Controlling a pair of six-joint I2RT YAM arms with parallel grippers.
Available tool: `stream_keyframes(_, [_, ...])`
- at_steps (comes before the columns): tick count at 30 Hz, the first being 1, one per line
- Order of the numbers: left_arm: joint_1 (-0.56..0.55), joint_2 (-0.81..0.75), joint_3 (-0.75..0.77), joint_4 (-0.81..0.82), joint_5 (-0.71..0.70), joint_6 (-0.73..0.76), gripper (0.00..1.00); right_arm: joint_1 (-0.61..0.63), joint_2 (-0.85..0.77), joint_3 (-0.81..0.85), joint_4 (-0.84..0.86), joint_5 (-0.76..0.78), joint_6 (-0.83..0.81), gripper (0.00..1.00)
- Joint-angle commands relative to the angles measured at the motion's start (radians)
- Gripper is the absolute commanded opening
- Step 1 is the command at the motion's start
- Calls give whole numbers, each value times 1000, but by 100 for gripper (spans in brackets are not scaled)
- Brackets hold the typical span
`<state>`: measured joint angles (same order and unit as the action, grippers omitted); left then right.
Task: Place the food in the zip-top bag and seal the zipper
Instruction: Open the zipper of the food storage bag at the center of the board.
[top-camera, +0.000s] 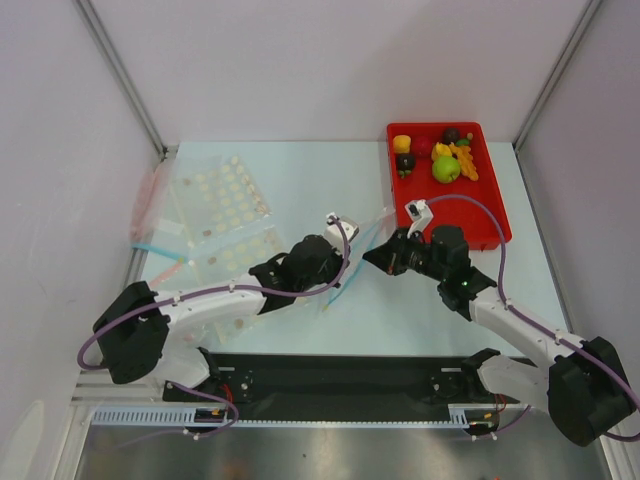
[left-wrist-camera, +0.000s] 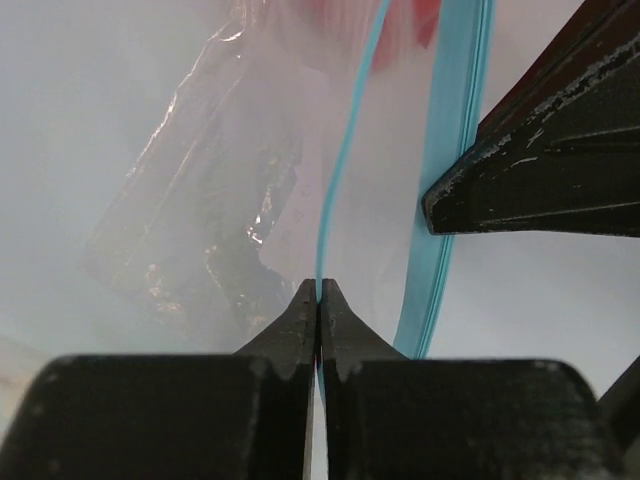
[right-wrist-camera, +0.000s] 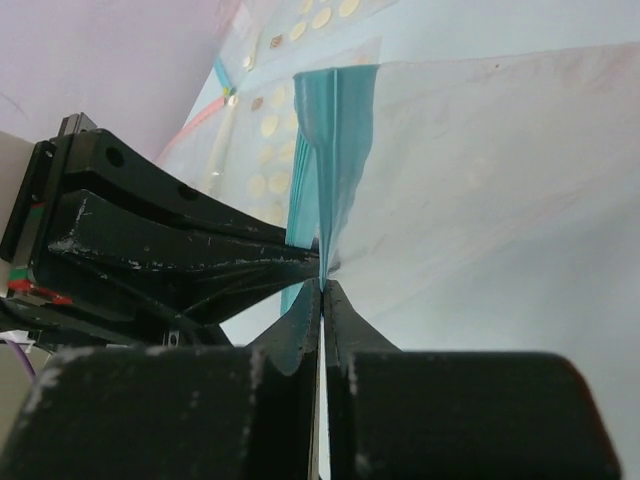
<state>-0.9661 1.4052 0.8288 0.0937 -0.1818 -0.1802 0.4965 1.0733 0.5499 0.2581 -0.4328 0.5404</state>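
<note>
The clear zip-top bag (top-camera: 338, 292) hangs between my two grippers at mid-table. My left gripper (left-wrist-camera: 320, 292) is shut on one thin edge of the light-blue zipper (left-wrist-camera: 345, 170); the other lip of the strip (left-wrist-camera: 450, 150) runs to its right. My right gripper (right-wrist-camera: 325, 285) is shut on the zipper (right-wrist-camera: 330, 130) from the opposite side, tip to tip with the left fingers (right-wrist-camera: 180, 250). The food lies in the red tray (top-camera: 497, 215) at the back right: green apple (top-camera: 446, 169), orange bunch (top-camera: 466, 160), yellow piece (top-camera: 401, 143), dark balls (top-camera: 405, 163). No food shows in the bag.
Other clear bags with pink strips (top-camera: 150, 200) and a clear sheet with pale dots (top-camera: 225, 215) lie at the back left. White walls with metal posts close in the table on three sides. The black base rail (top-camera: 340, 375) runs along the near edge.
</note>
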Motion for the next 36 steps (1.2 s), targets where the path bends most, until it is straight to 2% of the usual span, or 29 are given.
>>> stream_keyframes(1, [-3,-18,47,2,-39,13,0,8,0,48,12,-1,-28,0])
stream_keyframes(3, [-5,-38,52,-35,-80,12,0,10,5,51,7,2,-31,0])
stream_keyframes(6, [-43,-87,52,-74,-235,31,0,8,17,61,-20,32,-42,0])
stream_keyframes(7, [-72,-97,55,-84,-333,34,0,7,28,65,-39,37,-46,1])
stream_keyframes(9, [-91,-127,56,-121,-386,28,0,4,37,73,-49,39,-49,8])
stream_keyframes(15, [-121,-187,66,-205,-513,-19,0,-9,80,88,-80,58,-54,22])
stream_keyframes(20, [-148,-213,79,-241,-490,-53,0,-13,97,88,-76,51,-57,39])
stream_keyframes(21, [-151,-213,81,-249,-470,-61,0,-13,102,87,-72,48,-57,45])
stream_keyframes(24, [-151,-207,90,-253,-438,-79,0,-4,100,79,-48,35,-59,53])
stream_keyframes(30, [-152,-167,93,-246,-439,-137,0,51,68,61,0,61,-66,58])
stream_keyframes(36, [-151,-65,145,-284,-515,-241,0,112,76,44,61,167,-31,57])
